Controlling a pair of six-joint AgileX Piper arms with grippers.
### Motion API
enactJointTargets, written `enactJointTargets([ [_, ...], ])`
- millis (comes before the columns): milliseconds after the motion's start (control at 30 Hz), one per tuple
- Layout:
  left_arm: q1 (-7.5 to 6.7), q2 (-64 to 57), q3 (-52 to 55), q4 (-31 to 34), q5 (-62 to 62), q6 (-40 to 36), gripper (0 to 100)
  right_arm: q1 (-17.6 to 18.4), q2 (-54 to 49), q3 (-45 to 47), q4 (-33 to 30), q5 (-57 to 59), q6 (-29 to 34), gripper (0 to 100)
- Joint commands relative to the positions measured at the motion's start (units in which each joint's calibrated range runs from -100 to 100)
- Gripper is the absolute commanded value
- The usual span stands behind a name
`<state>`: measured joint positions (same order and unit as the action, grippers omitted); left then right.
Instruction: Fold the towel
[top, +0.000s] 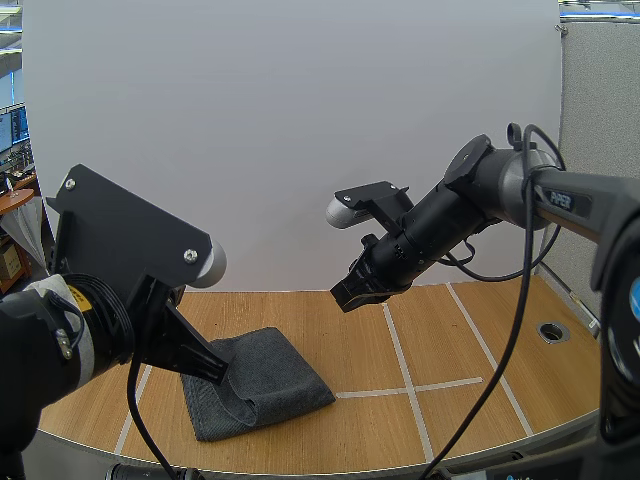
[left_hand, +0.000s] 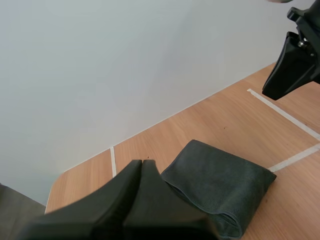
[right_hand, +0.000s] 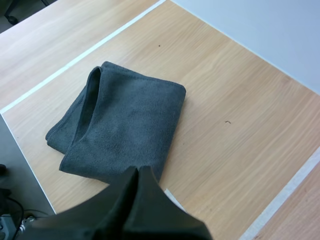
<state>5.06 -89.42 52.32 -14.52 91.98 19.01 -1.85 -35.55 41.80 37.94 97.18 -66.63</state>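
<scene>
Towel (top: 268, 385), dark grey and folded, lies on the wooden table (top: 480, 420). Left end effector (top: 222, 375) hovers at the towel's near left edge, fingers pressed together, holding nothing. White tape lines (top: 408, 388) cross just right of the towel. Beyond the towel, the right end effector (top: 345, 297) hangs raised, closed and empty.

A plain white wall (top: 300, 120) backs a wooden table (top: 540, 390) crossed by white lines (top: 400, 360), probably tape.

The towel (top: 262, 385) lay on the table (top: 480, 400), front left. The left gripper (top: 215, 372) was at its left edge, the right gripper (top: 345, 297) up behind it, rightward.
</scene>
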Motion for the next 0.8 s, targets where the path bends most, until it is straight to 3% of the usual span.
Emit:
enactJointTargets([
  [0, 0.08, -0.3, 0.2, -0.9, -2.6, 0.1, 0, -0.2, -1.7, 0.0, -0.7, 1.2, 0.8, 0],
  [200, 0.08, -0.3, 0.2, -0.9, -2.6, 0.1, 0, -0.2, -1.8, 0.0, -0.2, 1.3, 2.5, 0],
  [333, 0.08, -0.3, 0.2, -1.1, -2.7, 0.1, 0, 3.2, -3.6, 0.0, -1.9, 0.9, 5.1, 0],
  [567, 0.08, -0.3, 0.2, -1.1, -2.7, 0.1, 0, 15.5, -16.7, 0.0, -19.1, -14.3, 26.4, 0],
  [767, 0.08, -0.3, 0.2, -1.1, -2.7, 0.1, 0, 17.0, -25.5, 2.0, -25.1, -4.2, 33.9, 0],
])
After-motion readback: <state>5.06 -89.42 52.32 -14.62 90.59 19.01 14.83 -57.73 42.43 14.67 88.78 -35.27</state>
